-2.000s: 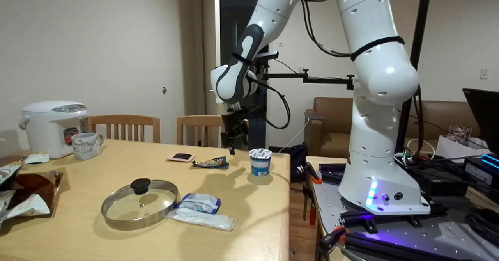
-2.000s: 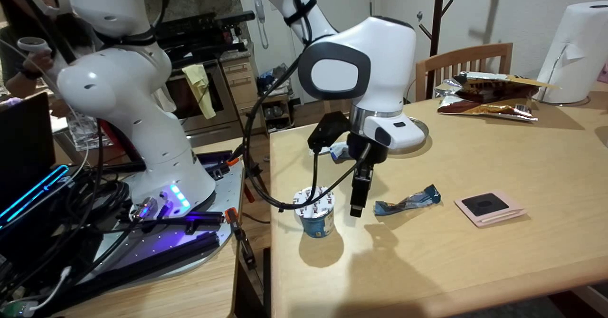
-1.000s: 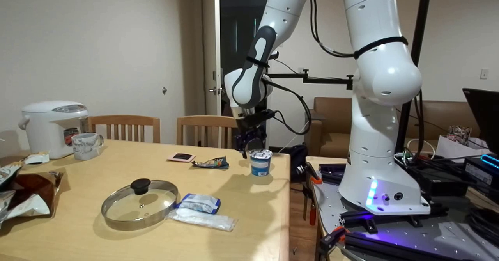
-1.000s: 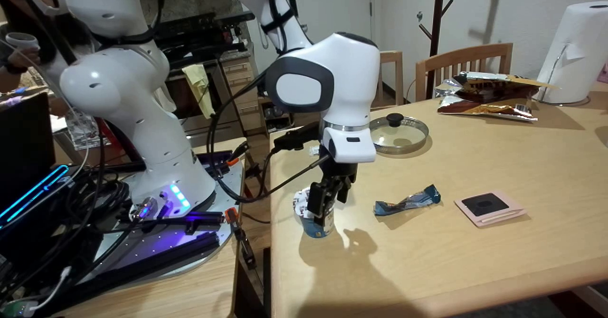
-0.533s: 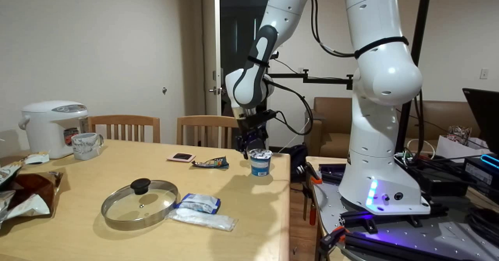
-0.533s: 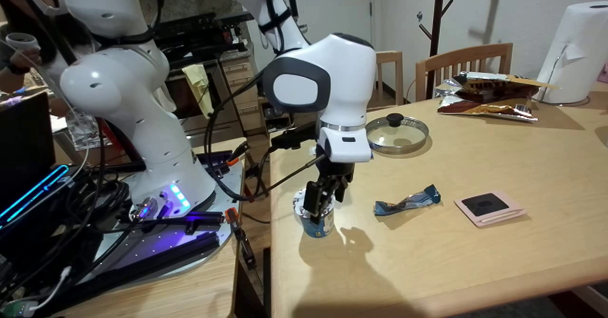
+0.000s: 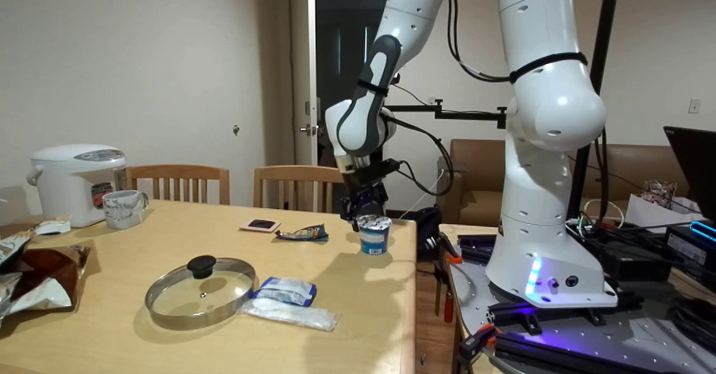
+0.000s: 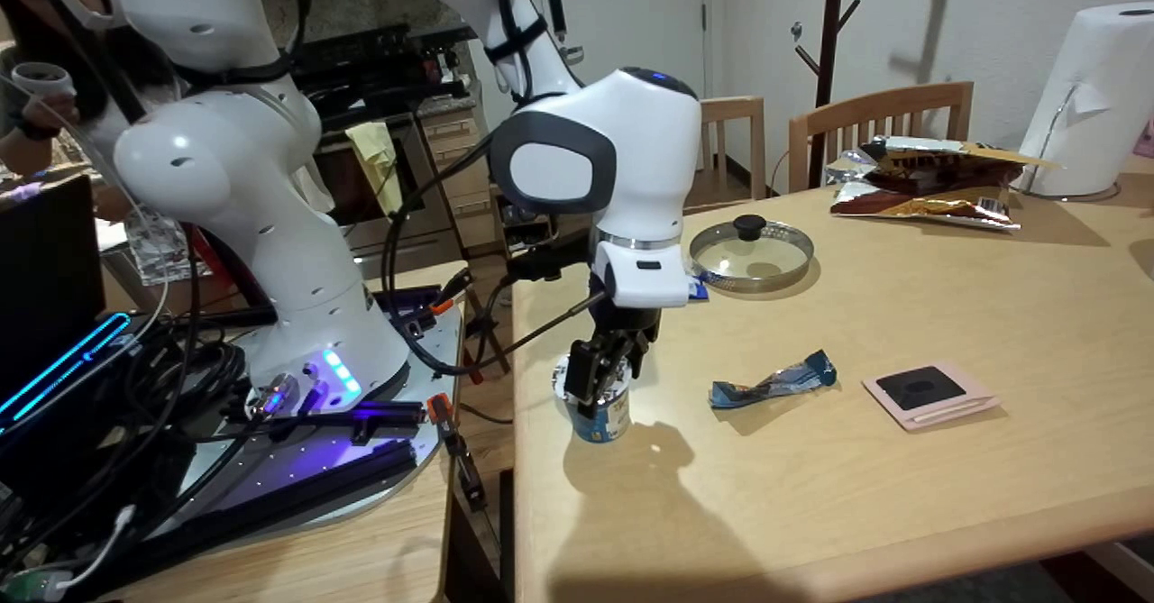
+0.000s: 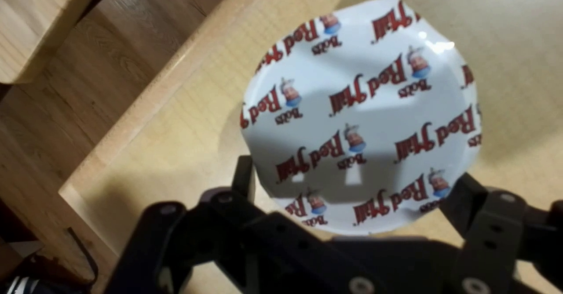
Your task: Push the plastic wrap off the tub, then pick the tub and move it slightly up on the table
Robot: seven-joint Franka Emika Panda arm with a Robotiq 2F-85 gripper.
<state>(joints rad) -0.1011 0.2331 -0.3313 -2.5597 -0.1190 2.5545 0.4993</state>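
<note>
The tub [image 7: 373, 240], blue-sided with a white red-lettered lid [image 9: 360, 109], stands upright on the table [image 8: 902, 495] near its edge. My gripper [image 9: 355, 187] is open over it. In the wrist view one of its fingers [image 9: 243, 177] is by the left of the lid's rim and the other overlaps the rim at right; contact cannot be made out. In an exterior view my gripper [image 8: 611, 387] hides part of the lid. No film lies on the lid. A crumpled blue-grey wrapper, seemingly the plastic wrap [image 8: 773, 379], lies on the table beside the tub.
A glass pan lid [image 7: 201, 296], a blue-and-white packet [image 7: 285, 291] and a clear plastic strip [image 7: 291, 313] lie farther along the table. A pink card [image 8: 929, 396] is beyond the wrapper. The table edge [image 9: 145, 105] runs close to the tub.
My gripper has turned and come down from beside the tub to over it, towards the robot's base. In the last half second the tub has shifted slightly the same way.
</note>
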